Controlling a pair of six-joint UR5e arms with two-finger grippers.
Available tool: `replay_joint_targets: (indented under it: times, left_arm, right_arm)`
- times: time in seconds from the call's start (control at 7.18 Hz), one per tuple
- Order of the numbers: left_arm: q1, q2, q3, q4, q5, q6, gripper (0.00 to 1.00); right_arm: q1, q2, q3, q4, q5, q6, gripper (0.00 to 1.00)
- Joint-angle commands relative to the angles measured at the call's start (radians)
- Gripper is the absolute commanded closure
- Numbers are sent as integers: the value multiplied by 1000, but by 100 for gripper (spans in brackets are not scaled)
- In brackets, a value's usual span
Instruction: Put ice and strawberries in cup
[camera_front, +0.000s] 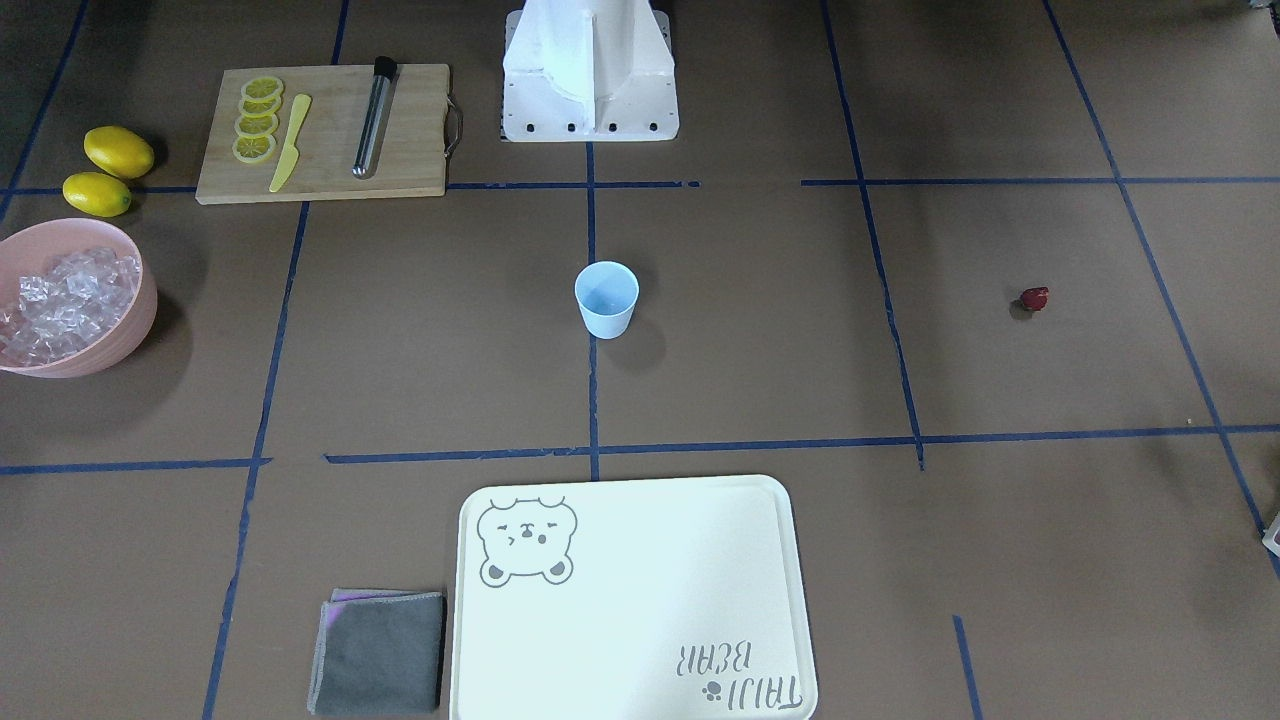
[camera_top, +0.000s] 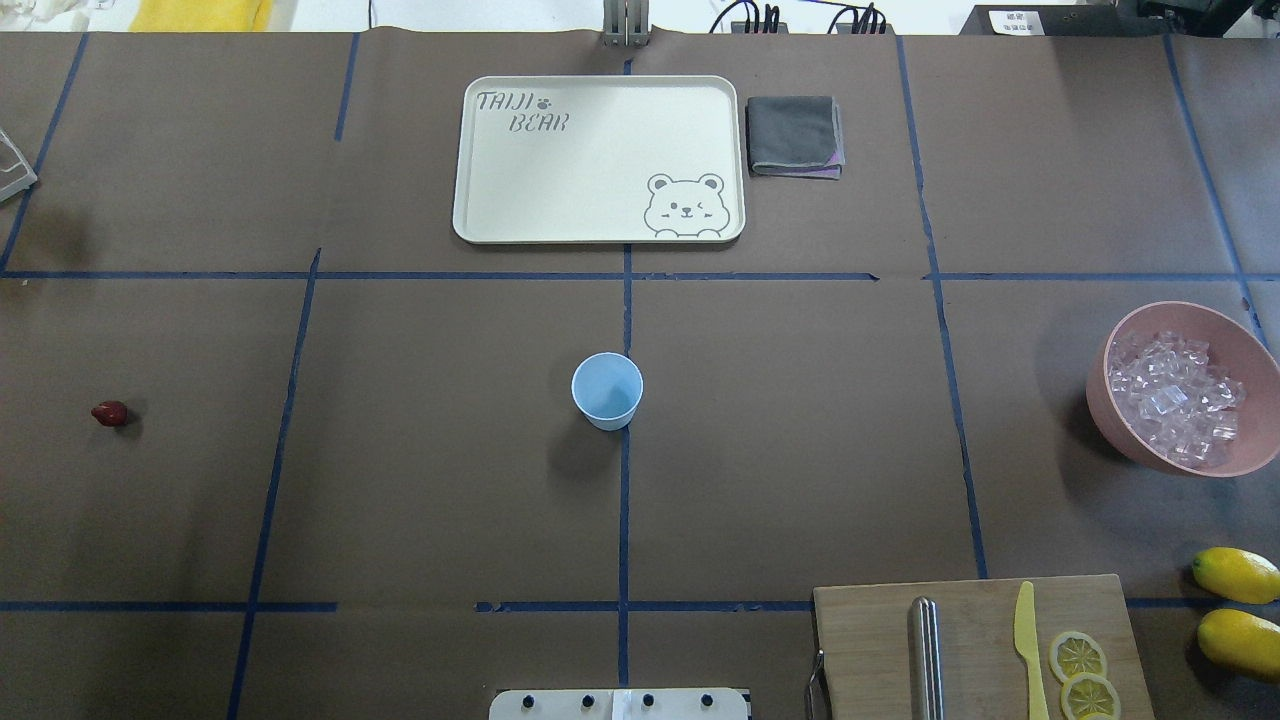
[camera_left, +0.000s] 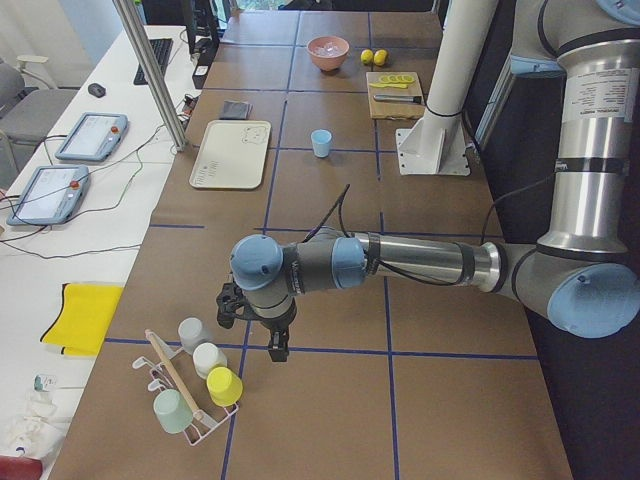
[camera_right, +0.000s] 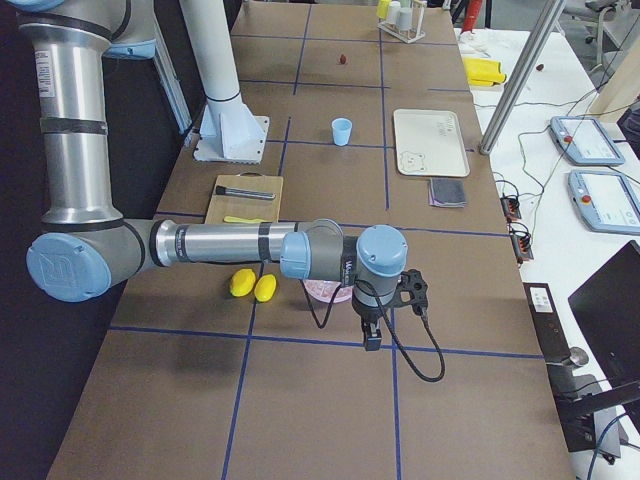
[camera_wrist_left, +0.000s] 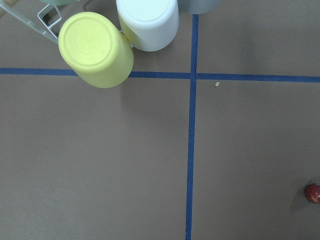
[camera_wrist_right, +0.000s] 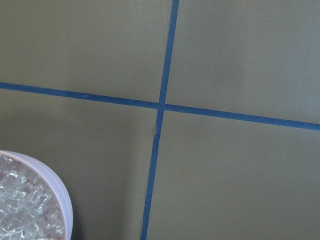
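Cup (camera_top: 607, 390) stands upright at the centre of the desk (camera_top: 420, 500), on a tape line, and looks empty, so nothing is loaded yet. The central spot makes sense: both arms can reach it

1 strawberry (camera_top: 110, 413) lies alone far out on the robot's left, well apart from the cup. It shows at the lower right edge of the left wrist view, so the left arm is the obvious picker

Ice (camera_top: 1175, 398) is heaped in the pink bowl (camera_top: 1118, 428) on the far right, near 2 lemons (camera_top: 1235, 574). The right wrist view catches only part of the bowl, so the right arm is staged just beside it

Left hand (camera_left: 257, 325) hovers above the desk near the cup rack (camera_left: 190, 400), right hand (camera_right: 390, 310) hovers by the bowl. Open or closed: cannot tell for either, only the side views show them

Judgement: task at 0, next each arm drops onto its own item. The cubes are small and slick, so they may slip out of a 2-finger pinch
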Motion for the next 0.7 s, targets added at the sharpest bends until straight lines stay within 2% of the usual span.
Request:
replay_joint_targets:
  times: [0.0, 0.56]
  left_arm:
    - [5, 15, -4, -44, 8, 12, 0]
    - [5, 32, -4, -71, -2, 8, 0]
  right_arm:
    - [0, -3, -1, 8, 2, 1, 0]
    - [0, -6, 2, 8, 2, 1, 0]
